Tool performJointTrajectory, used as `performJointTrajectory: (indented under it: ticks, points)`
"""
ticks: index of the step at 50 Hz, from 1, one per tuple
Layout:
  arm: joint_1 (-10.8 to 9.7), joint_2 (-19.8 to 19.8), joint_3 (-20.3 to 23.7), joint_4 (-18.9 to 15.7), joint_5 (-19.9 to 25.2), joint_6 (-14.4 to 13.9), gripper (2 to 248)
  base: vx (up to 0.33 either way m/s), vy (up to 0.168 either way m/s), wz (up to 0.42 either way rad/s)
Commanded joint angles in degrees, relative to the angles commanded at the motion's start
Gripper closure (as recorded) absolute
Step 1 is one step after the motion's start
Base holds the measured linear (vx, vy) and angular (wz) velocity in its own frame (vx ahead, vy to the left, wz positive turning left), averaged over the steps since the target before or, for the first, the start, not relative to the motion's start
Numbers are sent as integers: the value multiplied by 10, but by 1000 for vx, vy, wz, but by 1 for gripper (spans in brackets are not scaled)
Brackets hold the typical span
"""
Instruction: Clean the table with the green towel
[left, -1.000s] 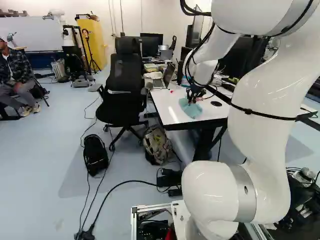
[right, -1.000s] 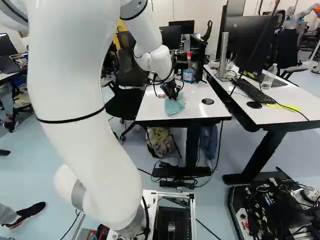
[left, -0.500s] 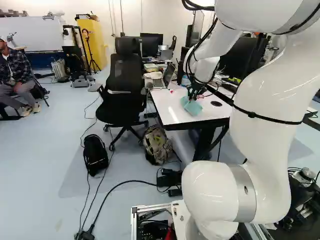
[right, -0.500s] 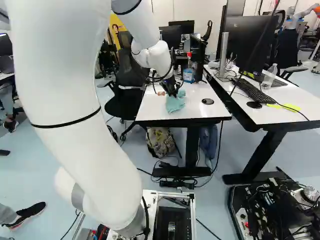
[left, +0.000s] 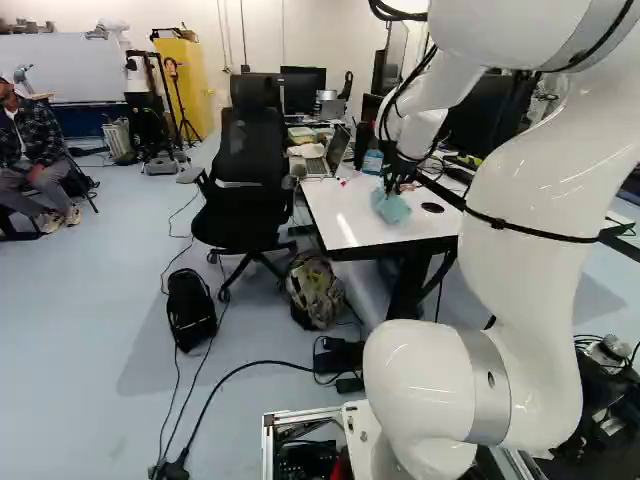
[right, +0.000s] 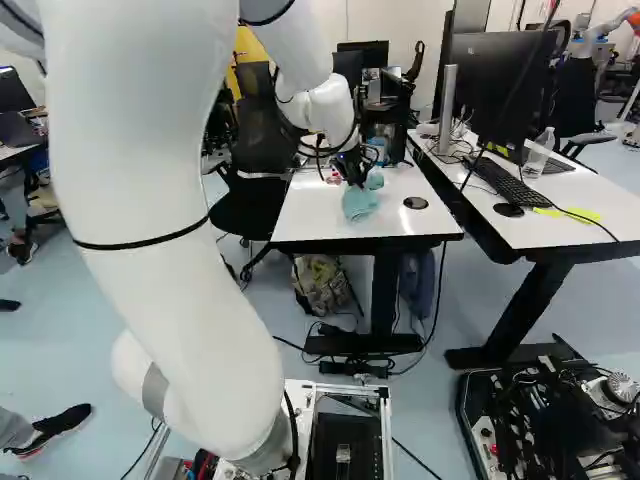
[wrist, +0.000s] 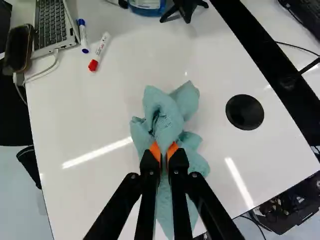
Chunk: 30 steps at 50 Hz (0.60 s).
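Observation:
In the right base view my gripper (right: 354, 170) is low over the white table (right: 305, 215), with the green towel (right: 360, 202) bunched at its tip. The left base view shows the gripper (left: 392, 184) above the same towel (left: 391, 208). In the wrist view the gripper (wrist: 164, 150) is shut on the towel (wrist: 169, 116), a fold pinched between the orange pads. The rest of the cloth spreads ahead of and under the fingers, against the tabletop (wrist: 95, 120). The fingers hide part of it.
Red-capped marker (wrist: 99, 52), blue-capped marker (wrist: 83, 36), laptop (wrist: 49, 25) and phone (wrist: 19, 49) lie ahead and to one side. A blue bottle (wrist: 147, 6) and a black stand (wrist: 184, 9) are farther ahead. A round black disc (wrist: 244, 112) is beside the towel. An office chair (left: 250, 170) adjoins the table.
The arm has shifted, carrying the gripper and the held towel slightly toward the right in the left base view. The base has not moved.

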Motion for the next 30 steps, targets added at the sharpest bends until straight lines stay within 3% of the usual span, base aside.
performJointTrajectory:
  ticks: [30]
  points:
    - [-42,-58,-69,0,0,0,214,0,0,0]
